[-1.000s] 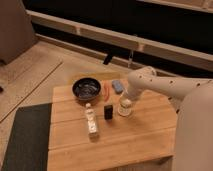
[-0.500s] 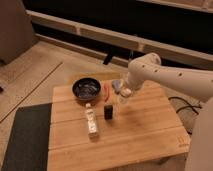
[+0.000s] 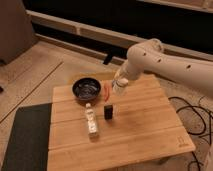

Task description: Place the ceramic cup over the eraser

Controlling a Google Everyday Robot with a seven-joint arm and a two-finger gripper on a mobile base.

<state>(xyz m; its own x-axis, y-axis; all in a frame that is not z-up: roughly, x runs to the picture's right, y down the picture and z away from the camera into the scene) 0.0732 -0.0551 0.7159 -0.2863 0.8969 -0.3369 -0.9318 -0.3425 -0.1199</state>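
My gripper [image 3: 120, 80] is at the end of the white arm that reaches in from the right. It is shut on the small white ceramic cup [image 3: 118, 88] and holds it in the air above the back middle of the wooden table [image 3: 145, 131]. The eraser [image 3: 108, 111], a small black upright block, stands on the table just below and slightly left of the held cup, apart from it.
A dark round bowl [image 3: 86, 89] sits at the back left of the table. A thin red-orange object [image 3: 106, 90] lies between the bowl and the gripper. A clear plastic bottle [image 3: 91, 120] lies left of the eraser. A dark mat [image 3: 25, 135] covers the floor at the left.
The gripper has lifted the cup off the table and carried it up and to the left, toward the eraser. The eraser, the bowl and the bottle have not moved.
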